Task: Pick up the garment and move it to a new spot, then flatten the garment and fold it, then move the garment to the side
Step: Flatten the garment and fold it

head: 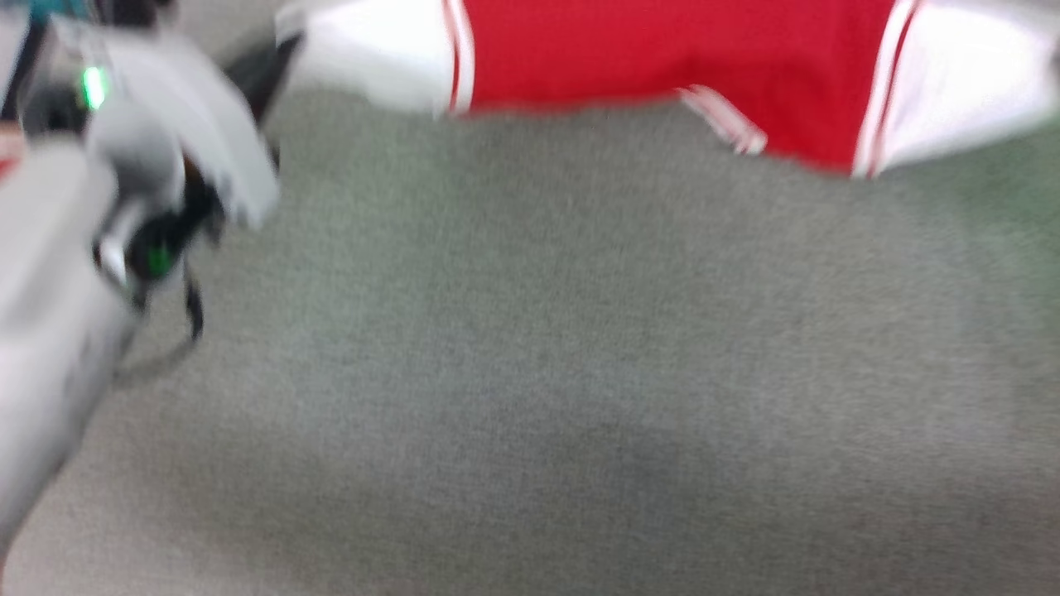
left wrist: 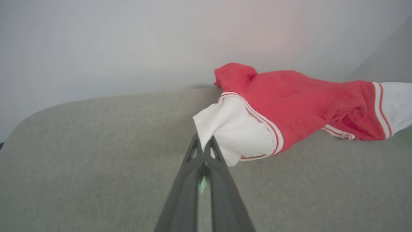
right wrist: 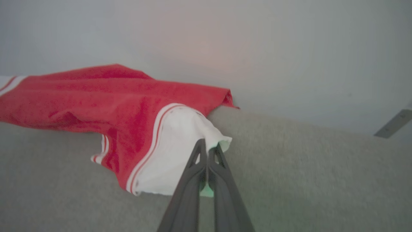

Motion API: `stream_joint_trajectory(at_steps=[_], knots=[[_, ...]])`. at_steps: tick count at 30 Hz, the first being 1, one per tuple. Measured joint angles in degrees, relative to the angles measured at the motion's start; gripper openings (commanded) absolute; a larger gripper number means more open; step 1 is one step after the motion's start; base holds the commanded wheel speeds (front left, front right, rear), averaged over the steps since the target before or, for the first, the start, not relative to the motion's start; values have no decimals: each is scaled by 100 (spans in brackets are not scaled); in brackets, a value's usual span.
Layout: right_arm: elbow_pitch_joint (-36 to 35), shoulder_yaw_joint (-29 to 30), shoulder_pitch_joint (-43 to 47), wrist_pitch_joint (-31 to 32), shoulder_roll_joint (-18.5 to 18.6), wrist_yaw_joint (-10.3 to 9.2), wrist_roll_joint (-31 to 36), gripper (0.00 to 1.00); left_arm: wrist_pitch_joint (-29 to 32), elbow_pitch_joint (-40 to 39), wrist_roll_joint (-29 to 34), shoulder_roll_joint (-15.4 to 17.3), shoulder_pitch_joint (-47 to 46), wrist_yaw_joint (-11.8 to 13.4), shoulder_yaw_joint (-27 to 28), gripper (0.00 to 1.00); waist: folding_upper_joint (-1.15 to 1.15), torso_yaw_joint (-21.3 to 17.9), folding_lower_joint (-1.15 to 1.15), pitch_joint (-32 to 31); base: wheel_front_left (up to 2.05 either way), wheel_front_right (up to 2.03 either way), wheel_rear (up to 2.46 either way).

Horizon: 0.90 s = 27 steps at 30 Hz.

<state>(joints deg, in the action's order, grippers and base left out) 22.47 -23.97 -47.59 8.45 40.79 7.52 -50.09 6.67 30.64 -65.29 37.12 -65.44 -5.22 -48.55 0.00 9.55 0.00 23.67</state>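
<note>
Softly rumpled red garment [left wrist: 289, 103], nubbly grey surface [left wrist: 96, 154], left hand [left wrist: 203, 144] and right hand [right wrist: 208, 147] pinching its white sleeves

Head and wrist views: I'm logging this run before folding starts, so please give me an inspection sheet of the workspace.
Surface: grey carpet-like surface, flat.
Job's things: garment, red with white sleeve ends, stretched sideways, its middle held up above the surface.
Clutter: nothing seen.
End effectors: left end effector shut on one white sleeve end; right end effector shut on the other.
Cables: dark cable hanging in a loop beside the pale forearm.
Surroundings: pale wall behind the surface; head view blurred.
</note>
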Motion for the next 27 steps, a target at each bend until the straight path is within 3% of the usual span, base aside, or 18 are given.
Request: stream_joint_trajectory(at_steps=[6,7,11,12,13,19,23,27], knots=[[-666,-63,1574,1018,552,-1,-590,0,177,-1277,-285,750,1382,654,-126,0,0,-101,0,-663,0,0,0],[-666,-63,1574,1018,552,-1,-590,0,177,-1277,-285,750,1382,654,-126,0,0,-101,0,-663,0,0,0],[-1022,-35,2541,1610,773,0,-864,0,107,-2280,-508,1328,2352,1211,-142,0,0,-178,0,-1065,0,0,0],[-1192,-10,3009,1926,910,0,-1049,0,76,-2761,-648,1615,2811,1472,-148,0,0,-216,0,-1245,0,0,0],[-1192,-10,3009,1926,910,0,-1049,0,76,-2761,-648,1615,2811,1472,-148,0,0,-216,0,-1245,0,0,0],[-1547,413,4128,2510,1145,0,-1501,0,-141,-3999,-990,2327,3992,2314,-209,0,0,-298,0,-1668,0,0,0],[-1712,733,4695,2763,1149,0,-1550,0,-328,-4390,-1223,2591,4578,2595,-264,0,0,-327,0,-1826,0,0,0],[-1842,1042,5086,2920,1015,0,-1412,0,-537,-4481,-1300,2610,4938,2704,-332,0,0,-307,0,-1890,0,0,0]])
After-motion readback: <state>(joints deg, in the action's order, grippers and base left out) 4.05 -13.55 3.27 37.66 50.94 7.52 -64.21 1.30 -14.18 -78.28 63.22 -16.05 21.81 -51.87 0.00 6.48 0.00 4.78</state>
